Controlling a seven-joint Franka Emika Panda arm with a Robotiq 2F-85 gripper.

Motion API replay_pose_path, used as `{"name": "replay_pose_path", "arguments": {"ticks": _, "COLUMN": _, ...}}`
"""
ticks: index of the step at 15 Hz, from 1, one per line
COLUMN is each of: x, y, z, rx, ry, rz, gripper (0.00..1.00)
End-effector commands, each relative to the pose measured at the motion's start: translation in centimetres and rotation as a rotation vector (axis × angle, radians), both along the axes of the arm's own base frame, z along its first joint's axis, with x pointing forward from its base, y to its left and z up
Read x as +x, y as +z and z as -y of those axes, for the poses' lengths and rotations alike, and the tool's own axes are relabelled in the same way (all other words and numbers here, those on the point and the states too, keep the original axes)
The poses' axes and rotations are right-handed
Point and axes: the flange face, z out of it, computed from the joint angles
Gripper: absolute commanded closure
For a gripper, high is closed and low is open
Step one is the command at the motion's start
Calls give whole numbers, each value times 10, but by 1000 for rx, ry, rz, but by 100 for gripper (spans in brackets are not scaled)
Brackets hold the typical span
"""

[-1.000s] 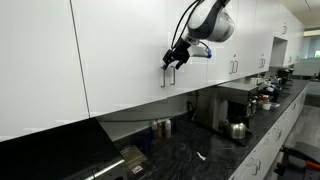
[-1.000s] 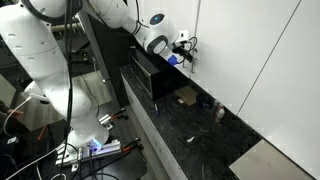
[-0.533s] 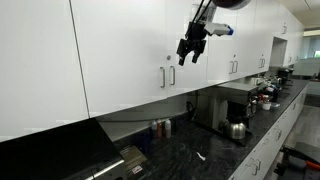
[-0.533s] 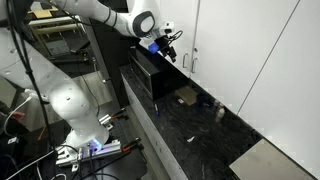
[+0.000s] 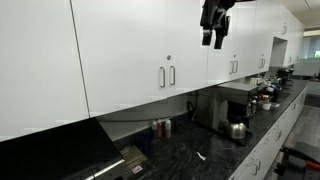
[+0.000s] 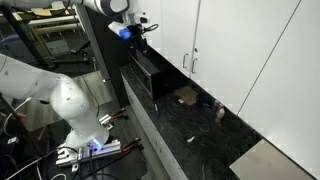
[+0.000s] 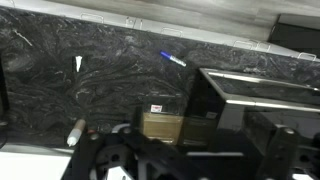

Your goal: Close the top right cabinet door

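The top right cabinet door [image 5: 188, 45] is a narrow glossy white panel with a short silver handle [image 5: 172, 75] at its lower edge. It sits flush with the neighbouring doors and looks shut in both exterior views [image 6: 176, 30]. My gripper [image 5: 214, 38] hangs high up, to the right of the door and away from its handle, with nothing in it. In an exterior view the gripper [image 6: 136, 28] is above the black microwave. Its fingers look spread apart. In the wrist view only dark blurred gripper parts [image 7: 190, 162] show along the bottom edge.
A dark marble counter [image 5: 215, 150] runs under the cabinets. On it are a black microwave [image 6: 150, 75], a kettle [image 5: 237, 129], cans [image 5: 160, 127] and a blue pen [image 7: 172, 59]. A wider white door [image 5: 120, 50] with its own handle [image 5: 162, 77] adjoins the narrow one.
My gripper has left the door handle and risen up and away from the cabinet front. The door stays flush.
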Motion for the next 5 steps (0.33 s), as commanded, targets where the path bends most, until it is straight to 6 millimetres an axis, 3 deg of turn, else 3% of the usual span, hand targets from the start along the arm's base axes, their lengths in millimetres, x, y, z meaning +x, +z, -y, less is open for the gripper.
{"name": "replay_pose_path", "arguments": {"ticks": 1, "x": -8, "y": 6, "z": 1, "rx": 7, "ry": 4, "rz": -18, "gripper": 0}}
{"name": "replay_pose_path", "arguments": {"ticks": 5, "x": -21, "y": 12, "z": 4, "rx": 11, "ry": 6, "rz": -25, "gripper": 0}}
